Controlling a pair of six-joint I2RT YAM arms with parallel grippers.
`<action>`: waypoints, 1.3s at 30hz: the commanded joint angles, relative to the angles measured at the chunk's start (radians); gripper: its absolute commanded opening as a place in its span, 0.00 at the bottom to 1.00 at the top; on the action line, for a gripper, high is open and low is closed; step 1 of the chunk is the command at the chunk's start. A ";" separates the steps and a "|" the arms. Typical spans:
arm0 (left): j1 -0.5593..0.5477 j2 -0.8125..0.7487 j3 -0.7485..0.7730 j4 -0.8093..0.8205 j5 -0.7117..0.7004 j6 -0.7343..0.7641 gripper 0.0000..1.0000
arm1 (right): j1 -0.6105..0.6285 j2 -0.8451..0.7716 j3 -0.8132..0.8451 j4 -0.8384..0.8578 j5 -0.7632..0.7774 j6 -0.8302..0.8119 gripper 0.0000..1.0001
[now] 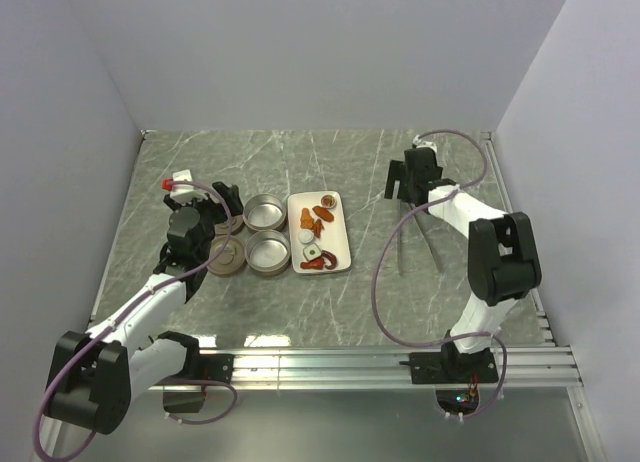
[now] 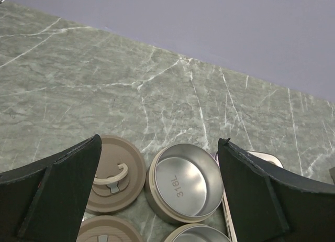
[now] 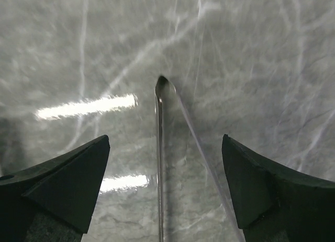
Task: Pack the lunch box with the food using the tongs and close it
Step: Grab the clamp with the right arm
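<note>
step: take the tongs [image 3: 159, 147] | where: flat on the worktop [image 1: 300, 162], right of the tray [image 1: 345, 232] | right jaws: released, empty, over the joined end | left jaws: released above the lunch box [image 1: 264, 212] | advice: probably lower straight, clench both arms behind the joint

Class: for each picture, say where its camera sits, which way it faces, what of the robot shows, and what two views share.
Top view: above and behind the bases, facing down over the table; left arm and right arm show.
Left wrist: on the left arm, facing forward and down at a tin and lid; open left tool shows.
Right wrist: on the right arm, facing down at the tongs; open right tool shows.
Shared: top and right wrist both show the tongs.
</note>
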 commanded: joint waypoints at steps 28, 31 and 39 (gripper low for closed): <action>-0.003 -0.033 0.020 0.018 0.074 0.011 0.99 | -0.006 0.260 0.263 -0.334 0.012 -0.024 0.75; -0.001 -0.037 0.014 0.023 0.074 0.013 0.99 | -0.004 0.274 0.275 -0.345 0.012 -0.025 0.73; -0.001 -0.039 0.014 0.020 0.077 0.016 0.99 | -0.006 0.276 0.277 -0.354 0.014 -0.035 0.57</action>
